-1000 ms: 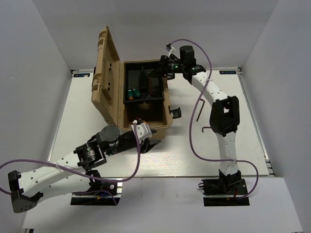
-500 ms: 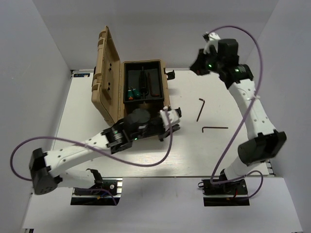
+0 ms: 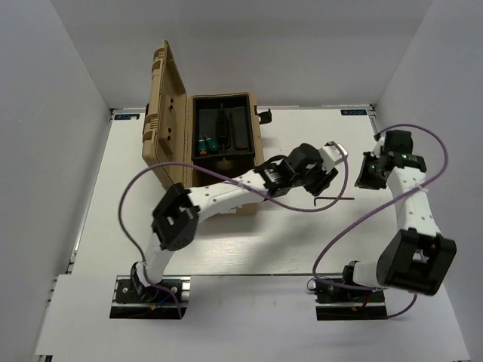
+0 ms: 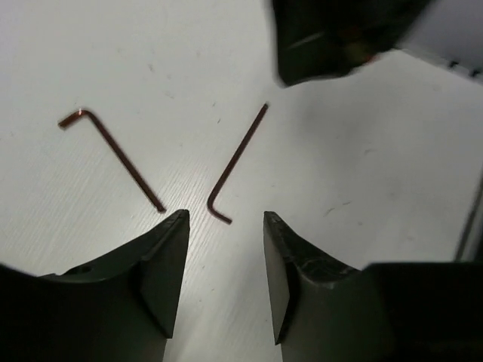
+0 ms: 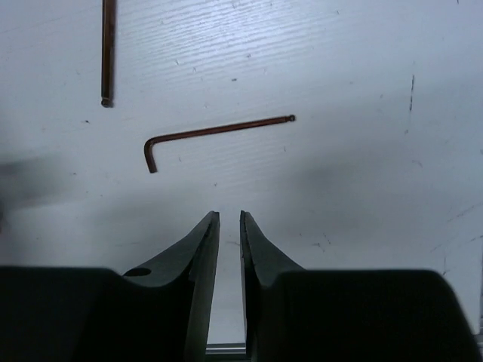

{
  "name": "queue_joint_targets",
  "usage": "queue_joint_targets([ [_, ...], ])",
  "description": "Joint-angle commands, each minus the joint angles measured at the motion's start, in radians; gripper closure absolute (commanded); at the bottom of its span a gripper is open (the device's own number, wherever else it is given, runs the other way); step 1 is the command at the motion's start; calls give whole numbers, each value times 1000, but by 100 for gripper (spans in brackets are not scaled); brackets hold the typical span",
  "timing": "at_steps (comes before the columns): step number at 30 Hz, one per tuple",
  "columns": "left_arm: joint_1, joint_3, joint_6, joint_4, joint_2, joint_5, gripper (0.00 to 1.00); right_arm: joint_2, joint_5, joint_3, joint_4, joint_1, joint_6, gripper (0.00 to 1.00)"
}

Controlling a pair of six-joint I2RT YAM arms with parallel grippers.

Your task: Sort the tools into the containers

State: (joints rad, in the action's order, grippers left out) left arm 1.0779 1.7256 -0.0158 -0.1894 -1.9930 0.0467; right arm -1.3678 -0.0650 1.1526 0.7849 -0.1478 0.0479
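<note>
Fingertips alone on show of the left gripper in its wrist view, the rest cropped by the lower edge; jaws roughly half apart, gripping nothing, hovering well above the table, ahead between the fingertips the bent end of one hex key lying flat on the white table. Just beside that, apart and not touching, a second hex key, also flat. At the top of the same view a dark blurred mass, cut off by the frame, too soft to identify. Likewise only the fingertips of the right gripper visible, nearly closed with a thin slit between them and nothing in it; ahead of them one key whole, the other cropped by the upper edge to a straight length. From above, left arm folded at the elbow, then stretched far rightward across the table, wrist covering one key and leaving only the other in sight just beside it. Right arm doubled back at a low elbow, then reaching up and leftward, gripper near the left one but apart. Farthest off, open tan case with a black tray inside: two green-handled screwdrivers in its left part, other dark shapes in the long compartments too dim to name.
</note>
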Motion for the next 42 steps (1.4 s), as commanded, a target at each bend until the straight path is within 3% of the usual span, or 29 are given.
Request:
queue_joint_targets([
  [1, -21, 229, 62, -119, -160, -126, 45, 129, -109, -57, -27, -56, 43, 76],
  [4, -32, 414, 108, -199, -291, -185, 45, 200, -153, -132, -53, -101, 59, 82],
  [12, -73, 569, 178, -191, -487, -326, 45, 296, -236, -237, -105, -154, 61, 85],
  [16, -82, 578, 212, -179, -543, -387, 45, 300, -289, -260, -110, -162, 60, 85],
  [42, -82, 606, 272, -147, -658, -340, 46, 332, -332, -289, -115, -167, 64, 84],
])
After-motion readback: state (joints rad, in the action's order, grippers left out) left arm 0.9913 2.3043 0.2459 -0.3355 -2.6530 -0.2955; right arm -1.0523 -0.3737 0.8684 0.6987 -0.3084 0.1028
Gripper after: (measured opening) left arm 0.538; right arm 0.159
